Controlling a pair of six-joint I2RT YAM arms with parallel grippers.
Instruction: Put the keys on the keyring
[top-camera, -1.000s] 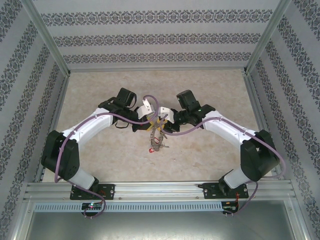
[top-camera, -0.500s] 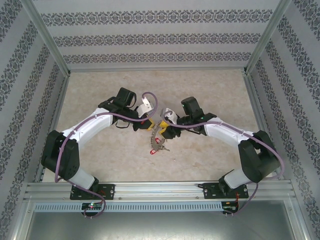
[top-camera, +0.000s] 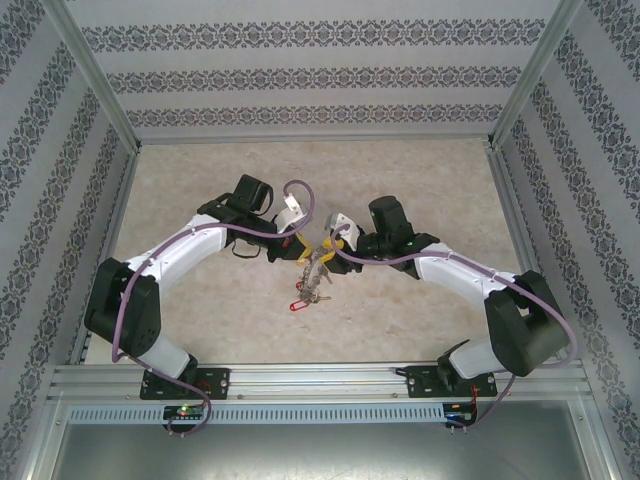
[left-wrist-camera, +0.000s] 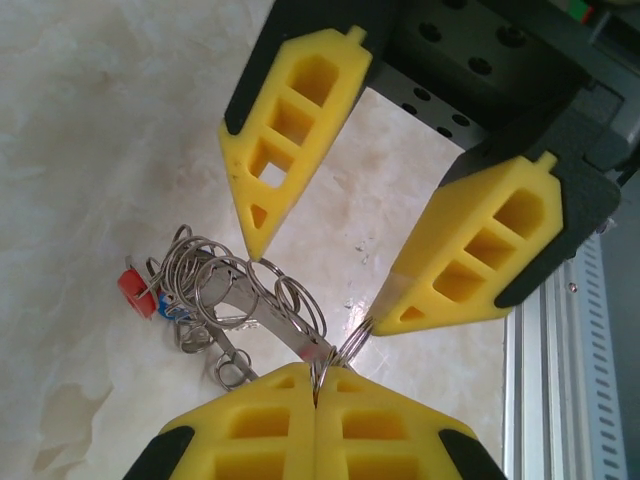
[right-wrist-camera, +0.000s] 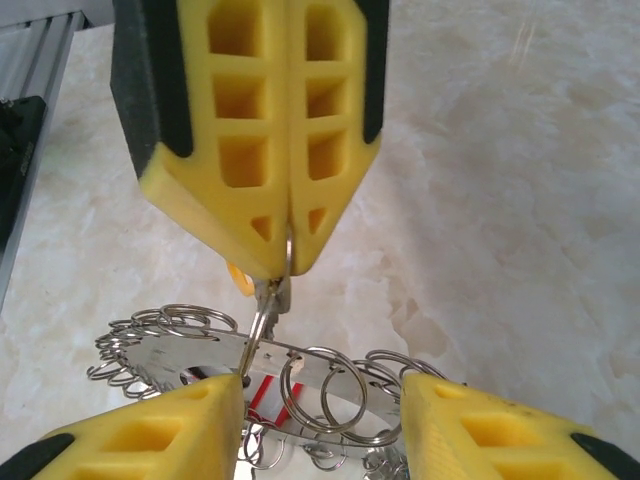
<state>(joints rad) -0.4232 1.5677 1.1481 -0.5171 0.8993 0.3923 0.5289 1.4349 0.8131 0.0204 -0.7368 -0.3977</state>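
Note:
The keyring (right-wrist-camera: 300, 365) is a flat grey metal band fringed with many small split rings, and it hangs above the table between the two arms (top-camera: 316, 272). My left gripper (left-wrist-camera: 318, 385) is shut on one small split ring (left-wrist-camera: 348, 347) at the band's edge. That ring also touches one yellow finger (right-wrist-camera: 175, 425) of my right gripper (right-wrist-camera: 322, 400), which stands open astride the band. Just below the left fingertips (right-wrist-camera: 275, 235) a key (right-wrist-camera: 272, 296) with a yellow head peeks out, mostly hidden. A red tag (top-camera: 297, 306) dangles at the bunch's low end.
The pale marbled table (top-camera: 200, 180) lies under the hanging bunch. Patterned walls and an aluminium frame (top-camera: 320, 378) enclose the workspace. A purple cable (top-camera: 300, 190) loops over the left wrist, close to both grippers.
The right gripper has stayed in nearly the same place and its jaws have widened. The hanging bunch has swung slightly down and left, with the left gripper still clamped.

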